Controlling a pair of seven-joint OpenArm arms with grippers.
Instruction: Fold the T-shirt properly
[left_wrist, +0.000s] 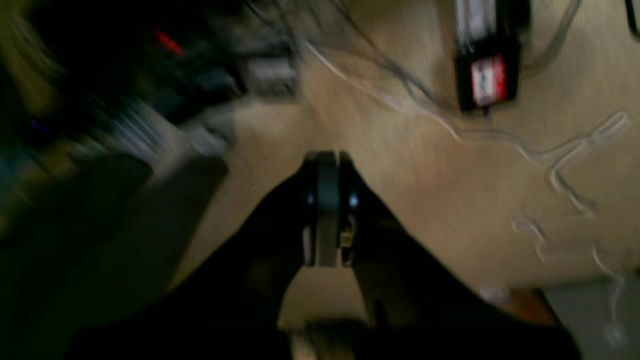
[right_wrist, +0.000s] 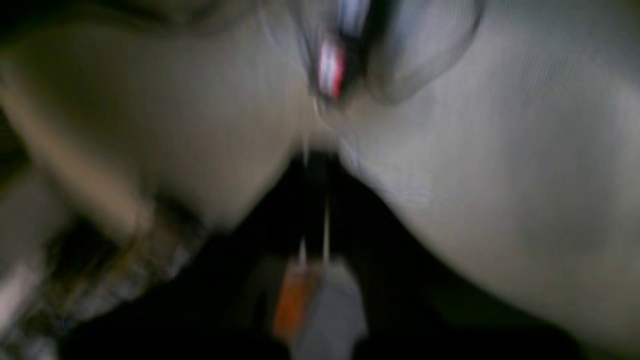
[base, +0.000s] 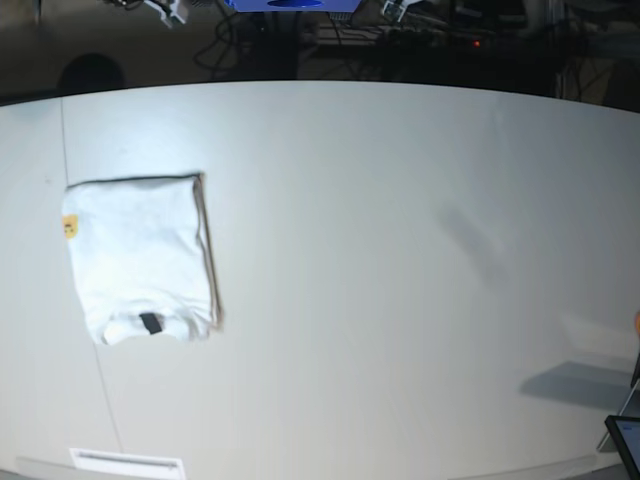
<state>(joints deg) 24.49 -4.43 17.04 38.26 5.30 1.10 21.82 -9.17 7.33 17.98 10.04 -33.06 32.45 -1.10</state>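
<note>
You've got the T-shirt (base: 140, 258) lying folded into a compact, roughly square stack on the left part of the white table (base: 400, 250) in the base view, well apart from both arms. Its small black neck tag (base: 150, 323) shows near the stack's near edge, and a bit of yellow print (base: 69, 227) peeks out at its left edge. Layered cloth edges run down the stack's right side.

Your left gripper (left_wrist: 328, 165) is fully closed, pads pressed flat together with nothing between them. Below it the left wrist view shows a tan wooden floor (left_wrist: 425, 200) with loose pale cables (left_wrist: 565, 165) and a black device with a red-and-white label (left_wrist: 487, 77); the frame is motion-blurred, and the left part is a dark smear you can't make out.

Your right gripper (right_wrist: 315, 165) is closed too, dark fingers meeting at a point, gripping nothing that you can see. That view is badly blurred: pale grey surface around the tip, a red-and-white smear above it, an orange and grey patch low in the frame that can't be identified.

Only the tips of both grippers show in the base view, at its top edge.
</note>
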